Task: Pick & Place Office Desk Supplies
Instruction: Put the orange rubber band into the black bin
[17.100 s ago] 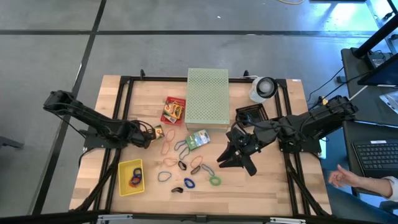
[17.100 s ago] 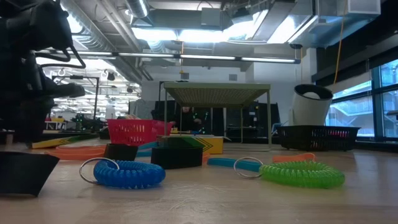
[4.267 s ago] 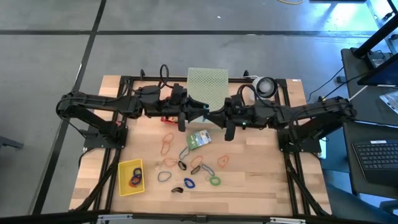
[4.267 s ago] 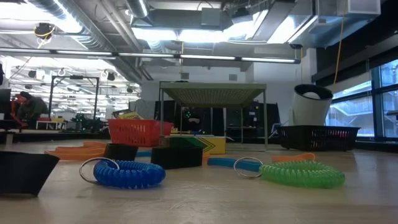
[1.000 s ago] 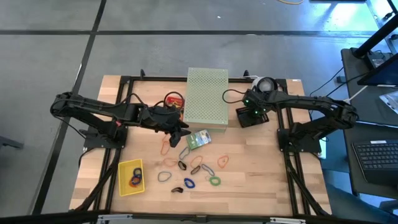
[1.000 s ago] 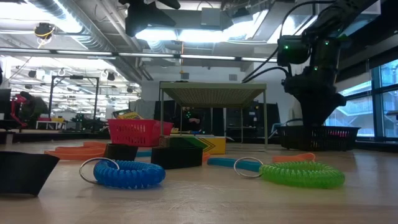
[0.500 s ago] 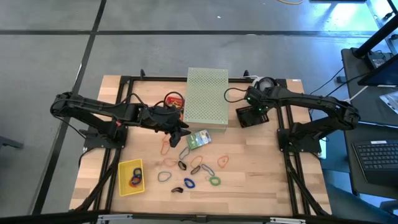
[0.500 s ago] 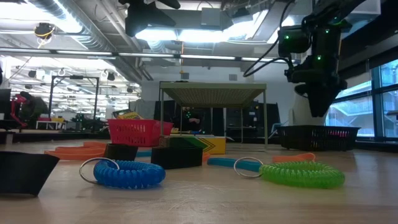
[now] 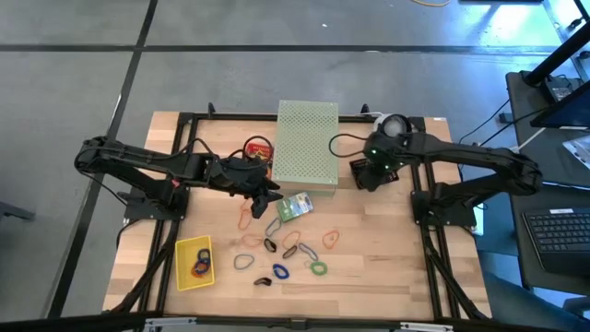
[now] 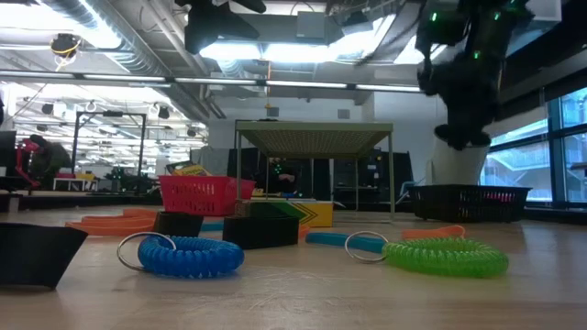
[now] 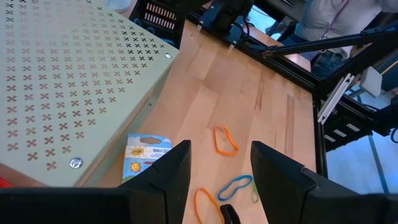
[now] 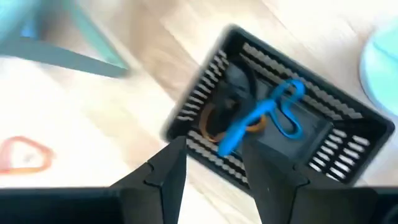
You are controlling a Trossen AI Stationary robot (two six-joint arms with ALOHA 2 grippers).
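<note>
My right gripper hangs open, pointing down, above the black slotted basket, which sits right of the perforated box. A blue rubber-band loop and an orange one lie inside the basket. My left gripper is open and holds nothing; it hovers over the table's middle, beside a yellow-and-green card box. Loose loops lie on the wood nearer the front: orange, green, blue.
A yellow tray with bands stands at the front left. A red-and-yellow box lies left of the perforated box, and a white round object at the far right. Blue and green coils lie near the low camera.
My right gripper has risen straight out of the black basket and now hangs well above its rim, with a slight roll of the wrist. The bands stay in the basket.
</note>
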